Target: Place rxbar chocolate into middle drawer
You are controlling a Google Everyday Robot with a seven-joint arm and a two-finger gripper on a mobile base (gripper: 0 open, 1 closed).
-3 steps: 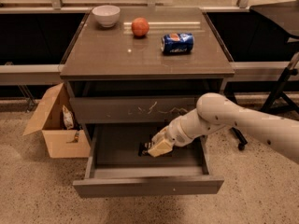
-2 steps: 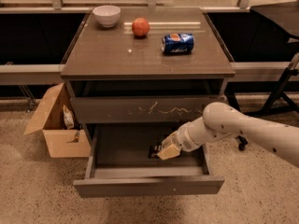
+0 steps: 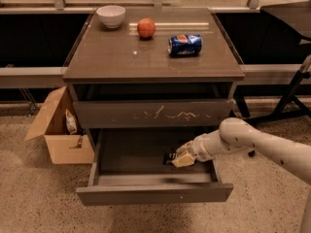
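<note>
The middle drawer (image 3: 154, 193) is pulled out, and its dark inside is open to view. My gripper (image 3: 181, 158) reaches down into it from the right, at the drawer's right half. It is shut on the rxbar chocolate (image 3: 169, 158), a small dark bar with white lettering that sticks out to the left of the fingers. The bar sits low, at or just above the drawer floor; I cannot tell whether it touches. My pale arm (image 3: 252, 142) comes in from the right.
The drawer with white scratches (image 3: 153, 113) above is closed. A white bowl (image 3: 111, 16), a red apple (image 3: 146, 27) and a blue soda can (image 3: 185, 44) are on the cabinet top. An open cardboard box (image 3: 60, 130) stands on the floor at the left. A black stand (image 3: 291, 96) is at the right.
My gripper has moved to the right and slightly lower inside the open drawer, carrying the bar with it. The drawer and the things on top have not moved.
</note>
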